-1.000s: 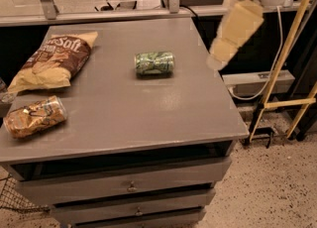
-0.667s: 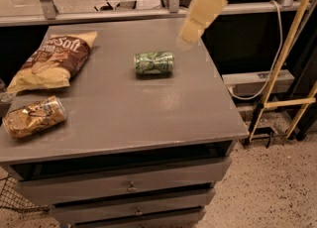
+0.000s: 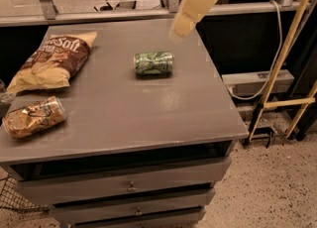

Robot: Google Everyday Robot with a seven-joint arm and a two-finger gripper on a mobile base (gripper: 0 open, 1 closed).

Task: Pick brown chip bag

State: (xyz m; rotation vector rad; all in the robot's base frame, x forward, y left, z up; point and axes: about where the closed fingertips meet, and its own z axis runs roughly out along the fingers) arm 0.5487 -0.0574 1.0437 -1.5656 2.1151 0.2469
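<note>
The brown chip bag (image 3: 54, 62) lies flat at the far left of the grey cabinet top (image 3: 124, 103), its dark brown middle with white "Soft" lettering facing up and its ends pale yellow-tan. My gripper (image 3: 182, 24) hangs in the air over the far right part of the top, above and right of the green can (image 3: 154, 63). It is well to the right of the bag and touches nothing.
A green patterned drink can lies on its side mid-top. A shiny gold-brown can (image 3: 33, 117) lies at the front left. The cabinet has drawers (image 3: 130, 186) below. Yellow rails (image 3: 287, 63) and a white cable (image 3: 275, 43) stand at the right.
My gripper has moved left, from beyond the cabinet's right edge to over its far right part. The bag and both cans have not moved.
</note>
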